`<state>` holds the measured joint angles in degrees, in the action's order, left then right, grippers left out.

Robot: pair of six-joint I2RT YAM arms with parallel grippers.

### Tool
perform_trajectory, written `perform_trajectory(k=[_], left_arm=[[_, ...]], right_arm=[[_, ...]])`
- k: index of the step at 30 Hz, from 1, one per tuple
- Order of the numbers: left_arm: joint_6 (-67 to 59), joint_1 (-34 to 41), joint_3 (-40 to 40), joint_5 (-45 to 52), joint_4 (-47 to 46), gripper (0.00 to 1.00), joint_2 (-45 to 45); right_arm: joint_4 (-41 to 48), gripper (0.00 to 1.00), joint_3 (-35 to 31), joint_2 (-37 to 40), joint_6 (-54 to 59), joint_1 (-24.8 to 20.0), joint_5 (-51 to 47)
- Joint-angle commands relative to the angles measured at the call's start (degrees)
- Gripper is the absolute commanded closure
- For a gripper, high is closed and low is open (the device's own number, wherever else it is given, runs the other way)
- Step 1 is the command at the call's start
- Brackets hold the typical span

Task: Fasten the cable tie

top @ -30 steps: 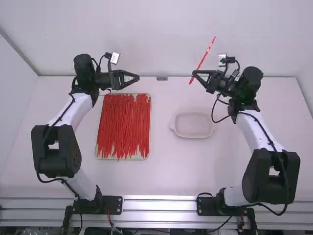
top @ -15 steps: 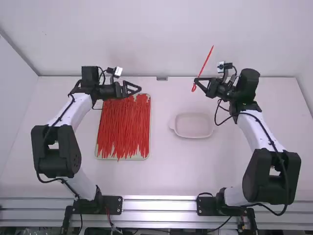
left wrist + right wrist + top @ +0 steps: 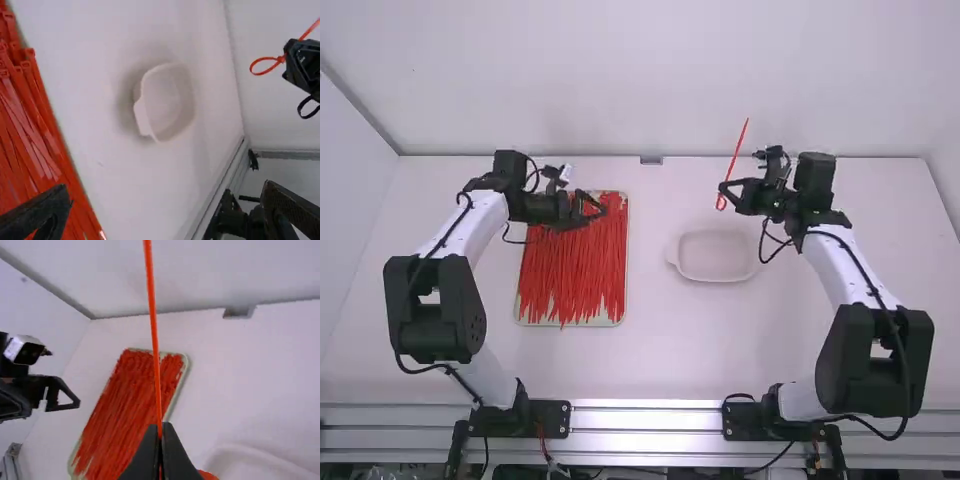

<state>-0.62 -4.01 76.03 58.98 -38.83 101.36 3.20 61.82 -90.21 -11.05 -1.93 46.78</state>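
Right pincer (image 3: pixel 726 188) (image 3: pixel 161 434) is pinched fully closed on one thin red plastic cable tie (image 3: pixel 736 155) (image 3: pixel 265 64) (image 3: pixel 151 315), held in the air off the tabletop. The tie is already threaded. It has a small closed teardrop loop on one side of the fingers and a long straight tail sticking up past them toward the back wall. The strap is flat and narrow. In the high view it sits beyond the dish's far rim, near the back wall, touching nothing but the fingers.

Left pincer (image 3: pixel 603 206) (image 3: pixel 165 190) is wide open and holds nothing, well above the far end of the pile of loose red cable ties (image 3: pixel 570 265) (image 3: pixel 20 125) (image 3: pixel 130 410). Its fingers are black, and one pad shows a gridded texture in the left wrist view.

The pile's ties lie roughly parallel, lengthwise, with ragged ends. They rest on a flat beige rectangular tray (image 3: pixel 625 262) (image 3: pixel 186 360) with rounded corners and fill it nearly rim to rim.

A shallow white squarish plastic dish (image 3: pixel 712 255) (image 3: pixel 165 102) has rounded corners, a matte surface and a small tab handle on the side facing the tray. It stands well apart from the tray, with bare tabletop between them.

The smooth matte white tabletop (image 3: pixel 740 330) has open room in front of the tray and dish toward the arm bases, and on both outer sides. A small grey bracket (image 3: pixel 651 159) (image 3: pixel 239 313) sits at the back edge where the tabletop meets the wall. A small white tag (image 3: pixel 562 171) (image 3: pixel 22 351) is on the left arm's wrist, its print too small to read.
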Motion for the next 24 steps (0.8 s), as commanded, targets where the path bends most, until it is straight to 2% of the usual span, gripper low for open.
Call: perform_trajectory(k=[1,11,24], left_arm=[[-4.0,-0.5,1.2,0.0,-0.9,0.01,-0.7],[-5.2,-0.5,1.2,-3.1,-4.4,0.01,-0.7],[-6.7,-0.5,-0.6,-3.6,-6.4,0.01,-0.7]], right_arm=[[0.8,1.00,-1.1,0.2,2.5,1.7,-5.1],[2.2,1.00,-4.5,0.2,2.3,7.6,-21.2],[6.7,1.00,-6.0,0.2,2.3,10.3,-28.3]])
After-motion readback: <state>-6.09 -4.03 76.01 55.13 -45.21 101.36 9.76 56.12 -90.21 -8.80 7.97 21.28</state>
